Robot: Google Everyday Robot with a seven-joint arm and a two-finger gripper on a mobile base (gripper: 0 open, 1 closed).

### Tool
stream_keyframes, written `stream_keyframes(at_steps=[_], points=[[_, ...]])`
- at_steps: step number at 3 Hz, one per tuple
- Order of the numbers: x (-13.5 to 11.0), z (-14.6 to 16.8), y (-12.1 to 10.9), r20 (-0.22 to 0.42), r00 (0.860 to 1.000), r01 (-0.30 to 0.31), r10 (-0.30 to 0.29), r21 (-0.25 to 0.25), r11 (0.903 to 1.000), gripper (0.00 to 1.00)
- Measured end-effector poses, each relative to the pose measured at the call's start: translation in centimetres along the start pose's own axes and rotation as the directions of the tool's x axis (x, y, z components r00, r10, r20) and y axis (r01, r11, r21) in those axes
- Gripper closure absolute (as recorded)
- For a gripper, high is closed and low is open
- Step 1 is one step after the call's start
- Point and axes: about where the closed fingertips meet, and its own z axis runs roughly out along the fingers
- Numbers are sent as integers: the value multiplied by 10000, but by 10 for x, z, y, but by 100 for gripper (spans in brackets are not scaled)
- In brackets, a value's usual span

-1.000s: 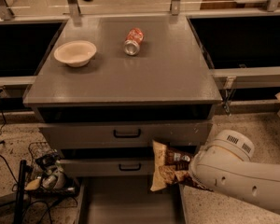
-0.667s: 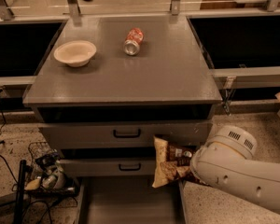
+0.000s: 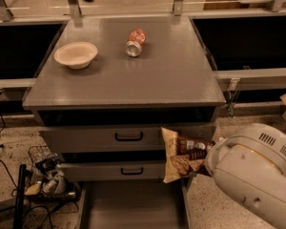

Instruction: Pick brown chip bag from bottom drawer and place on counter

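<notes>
Hand (image 3: 205, 159) grips brown chip bag (image 3: 180, 154), right end, above bottom drawer (image 3: 133, 205).

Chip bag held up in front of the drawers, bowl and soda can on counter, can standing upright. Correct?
No. The soda can lies on its side, not upright; the camera view shows it. The rest holds: brown chip bag up in front of the drawers at the end effector, bowl and can on the counter.

Speckled floor (image 3: 9, 147) in dim warm light; a wire basket (image 3: 47, 175) near left; dark recesses (image 3: 19, 51) flank a grey cabinet (image 3: 86, 140).
</notes>
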Motion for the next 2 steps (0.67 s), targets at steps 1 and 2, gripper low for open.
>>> stream_keyframes(at_steps=[1,2], points=[[-3,-49,-14,733,9972,111,-168,773,9969,100],[-5,-62,-18,951,9953,94,-190,1002,9949,100]])
